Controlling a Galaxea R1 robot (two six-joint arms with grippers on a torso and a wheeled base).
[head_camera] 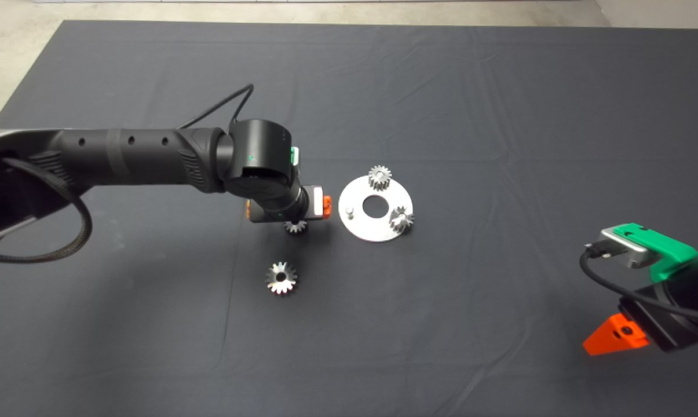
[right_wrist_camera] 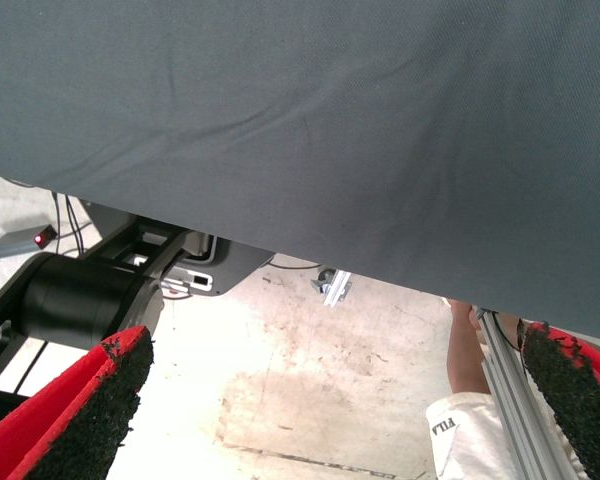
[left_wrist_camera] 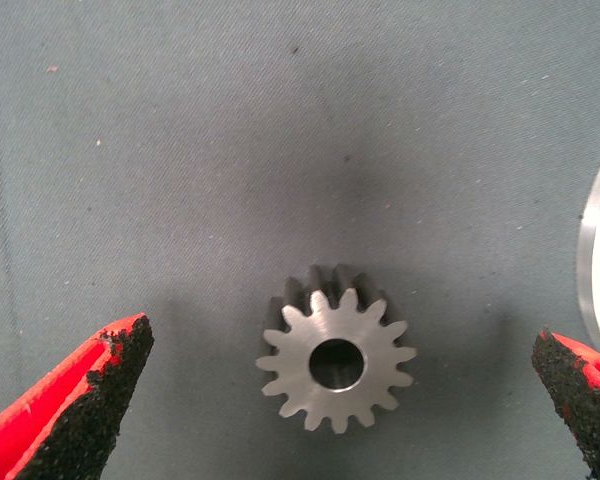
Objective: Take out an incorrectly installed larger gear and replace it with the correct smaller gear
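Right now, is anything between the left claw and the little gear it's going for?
No. The left gripper hangs open right above the smaller gear, one finger on each side, with only bare mat around it. Nothing visible blocks it.

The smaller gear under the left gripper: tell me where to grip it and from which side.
Grip the smaller gear across its toothed rim, coming straight down from above. It lies flat on the mat, bore up, centred between the open jaws of the left gripper, so closing on opposite teeth should hold it.
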